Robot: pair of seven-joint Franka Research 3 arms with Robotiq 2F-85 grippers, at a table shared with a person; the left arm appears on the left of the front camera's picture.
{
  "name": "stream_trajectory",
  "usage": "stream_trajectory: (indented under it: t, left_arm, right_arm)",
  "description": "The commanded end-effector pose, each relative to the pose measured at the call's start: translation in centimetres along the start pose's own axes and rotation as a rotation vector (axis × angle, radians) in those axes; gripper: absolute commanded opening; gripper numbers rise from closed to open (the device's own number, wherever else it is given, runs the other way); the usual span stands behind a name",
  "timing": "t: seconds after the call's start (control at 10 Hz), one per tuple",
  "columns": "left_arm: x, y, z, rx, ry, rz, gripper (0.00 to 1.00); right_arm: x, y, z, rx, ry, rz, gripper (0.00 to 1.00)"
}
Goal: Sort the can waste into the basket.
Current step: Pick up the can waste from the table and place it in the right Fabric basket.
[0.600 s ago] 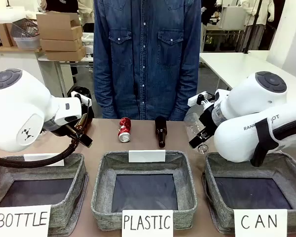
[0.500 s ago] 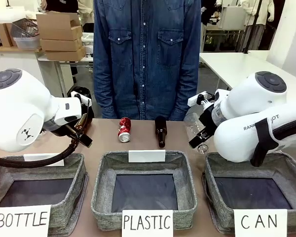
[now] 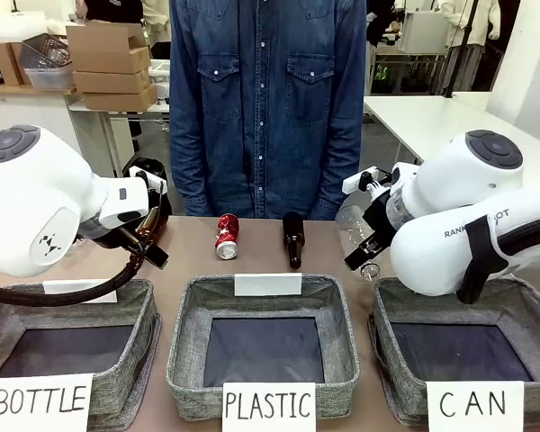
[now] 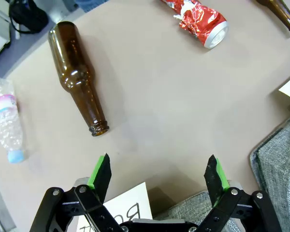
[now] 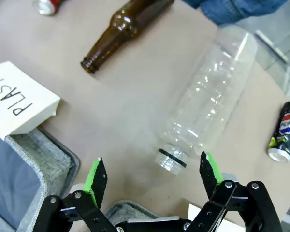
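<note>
Now, left gripper (image 4: pixel 157 169) spread and empty, crushed red can (image 4: pixel 198 17) well ahead to its right, right gripper (image 5: pixel 152 169) spread, black can (image 5: pixel 285 137) near its right side.

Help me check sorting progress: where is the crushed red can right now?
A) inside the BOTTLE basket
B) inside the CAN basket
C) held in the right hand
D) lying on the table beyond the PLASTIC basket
D: the crushed red can lies on the table beyond the PLASTIC basket, untouched.
</note>
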State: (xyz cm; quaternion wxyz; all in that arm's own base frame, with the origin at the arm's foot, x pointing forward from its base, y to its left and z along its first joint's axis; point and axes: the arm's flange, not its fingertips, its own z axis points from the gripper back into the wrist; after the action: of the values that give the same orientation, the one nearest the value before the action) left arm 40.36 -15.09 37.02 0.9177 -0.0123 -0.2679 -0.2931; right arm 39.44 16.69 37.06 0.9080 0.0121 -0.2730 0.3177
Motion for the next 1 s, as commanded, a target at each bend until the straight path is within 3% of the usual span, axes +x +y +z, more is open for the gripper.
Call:
stream_trajectory:
  t: [0.0,0.5,0.6,0.7,0.8,0.9]
  left_arm:
    - [0.0,0.0,0.0,0.0,0.0,-0.001,1.0]
    - [0.0,0.0,0.0,0.0,0.0,0.0,1.0]
    - [-0.1,0.0,5.6,0.009,0.052,0.022,1.0]
    - [-1.2,-0.8,12.2,-0.035,0.017,0.029,1.0]
    - [-3.4,-1.2,18.1,-0.037,-0.089,-0.029,1.0]
    - [-5.9,-1.9,21.6,-0.026,-0.265,-0.118,1.0]
  right_arm:
    - [0.0,0.0,0.0,0.0,0.0,0.0,1.0]
    - [0.0,0.0,0.0,0.0,0.0,0.0,1.0]
    - [0.6,-0.3,4.3,-0.01,0.149,-0.058,1.0]
    - [0.4,-1.1,9.9,-0.016,0.059,-0.089,1.0]
    - [-0.6,-1.4,15.4,-0.085,-0.035,-0.089,1.0]
    - [-1.8,-0.8,19.0,-0.165,-0.125,-0.074,1.0]
